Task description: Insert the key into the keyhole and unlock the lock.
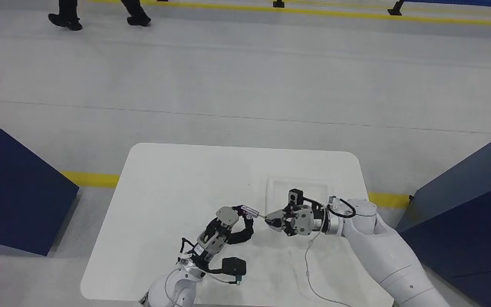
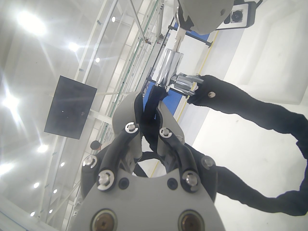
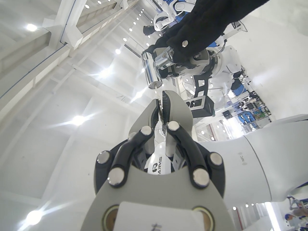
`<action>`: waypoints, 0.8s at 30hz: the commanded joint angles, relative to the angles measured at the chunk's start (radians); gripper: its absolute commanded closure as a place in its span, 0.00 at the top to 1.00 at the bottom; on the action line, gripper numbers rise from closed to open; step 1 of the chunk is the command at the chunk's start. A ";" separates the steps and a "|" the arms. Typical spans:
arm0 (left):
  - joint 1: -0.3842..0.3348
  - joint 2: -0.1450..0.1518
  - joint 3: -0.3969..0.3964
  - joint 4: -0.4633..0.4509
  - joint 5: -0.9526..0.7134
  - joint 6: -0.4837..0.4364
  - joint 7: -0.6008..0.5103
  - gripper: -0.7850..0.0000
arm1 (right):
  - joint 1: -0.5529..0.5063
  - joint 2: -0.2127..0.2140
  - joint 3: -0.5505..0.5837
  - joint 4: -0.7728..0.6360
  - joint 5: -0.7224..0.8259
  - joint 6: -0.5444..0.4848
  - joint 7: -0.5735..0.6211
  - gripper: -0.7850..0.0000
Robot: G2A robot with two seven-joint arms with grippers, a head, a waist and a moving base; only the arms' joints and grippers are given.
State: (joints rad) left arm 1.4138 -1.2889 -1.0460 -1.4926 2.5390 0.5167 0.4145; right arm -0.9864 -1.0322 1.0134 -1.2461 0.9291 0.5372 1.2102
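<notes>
A chain lock is held up over the white table (image 1: 176, 184). It has a chrome cylinder (image 2: 167, 66) (image 3: 150, 70) joined to a black fabric-covered loop (image 2: 243, 108) (image 3: 211, 15). My left gripper (image 2: 154, 98) (image 1: 230, 224) is shut on the black sleeve just below the cylinder. My right gripper (image 3: 161, 102) (image 1: 279, 223) is shut on the silver key (image 3: 157, 96) (image 2: 179, 38). The key's tip meets the cylinder's end face at the keyhole; how deep it sits I cannot tell. In the top view the lock (image 1: 248, 210) and key (image 1: 268, 221) lie between the two grippers.
A shallow white rectangular tray (image 1: 316, 184) lies on the table behind the right gripper. A thin cable (image 1: 307, 265) trails across the table near the right arm. Dark blue partitions (image 1: 31, 199) (image 1: 460, 207) stand at both sides of the table.
</notes>
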 commanded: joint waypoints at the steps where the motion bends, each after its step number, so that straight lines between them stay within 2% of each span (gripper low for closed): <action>1: 0.000 0.000 0.000 0.000 0.000 0.000 0.000 0.00 | 0.003 -0.002 -0.004 0.007 0.018 0.023 0.003 0.00; 8: 0.000 0.000 0.000 0.000 0.000 0.000 0.000 0.00 | 0.015 -0.006 -0.039 0.026 0.075 0.086 -0.013 0.00; 19: 0.000 0.000 0.000 0.000 0.000 0.000 0.000 0.00 | 0.025 -0.004 -0.045 0.022 0.063 0.083 -0.011 0.00; 24: 0.000 0.000 0.000 0.000 0.000 0.000 0.000 0.00 | -0.005 -0.010 -0.043 0.015 0.161 0.138 -0.066 0.00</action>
State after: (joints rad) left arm 1.4138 -1.2889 -1.0460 -1.4926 2.5390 0.5168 0.4145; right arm -0.9873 -1.0411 0.9714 -1.2293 1.0636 0.6607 1.1583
